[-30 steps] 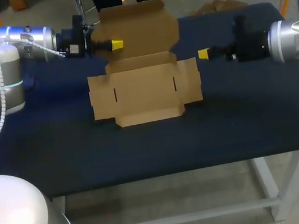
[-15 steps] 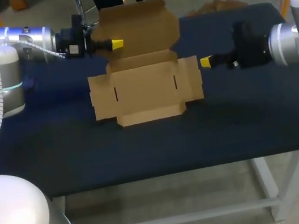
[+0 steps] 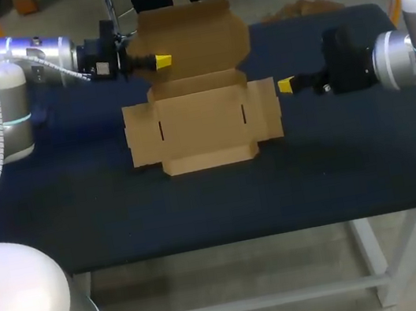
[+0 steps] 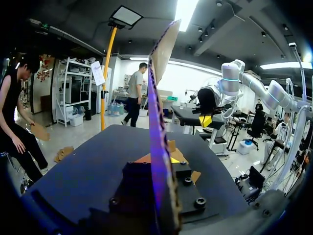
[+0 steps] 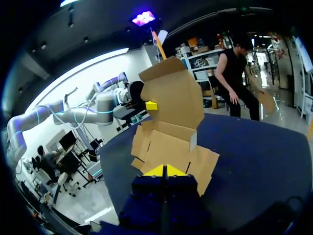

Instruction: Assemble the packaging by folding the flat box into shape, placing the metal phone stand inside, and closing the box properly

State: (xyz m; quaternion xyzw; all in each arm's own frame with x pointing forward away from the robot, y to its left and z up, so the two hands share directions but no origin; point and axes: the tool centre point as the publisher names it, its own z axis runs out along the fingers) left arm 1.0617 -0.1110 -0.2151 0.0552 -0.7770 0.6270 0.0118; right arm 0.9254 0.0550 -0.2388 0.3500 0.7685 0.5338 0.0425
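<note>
Left tool (image 3: 163,62) grips box lid (image 3: 200,35) upright (brown cardboard); right tool (image 3: 286,86) closed.

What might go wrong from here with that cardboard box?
1. The left gripper pinches the raised lid flap near one side only, so the flap may slip free or crease crookedly.
2. The right gripper, fingers together, sits beside the side flap. A push there might slide the flat box across the table instead of folding it.
3. No metal phone stand is visible on the table.
</note>
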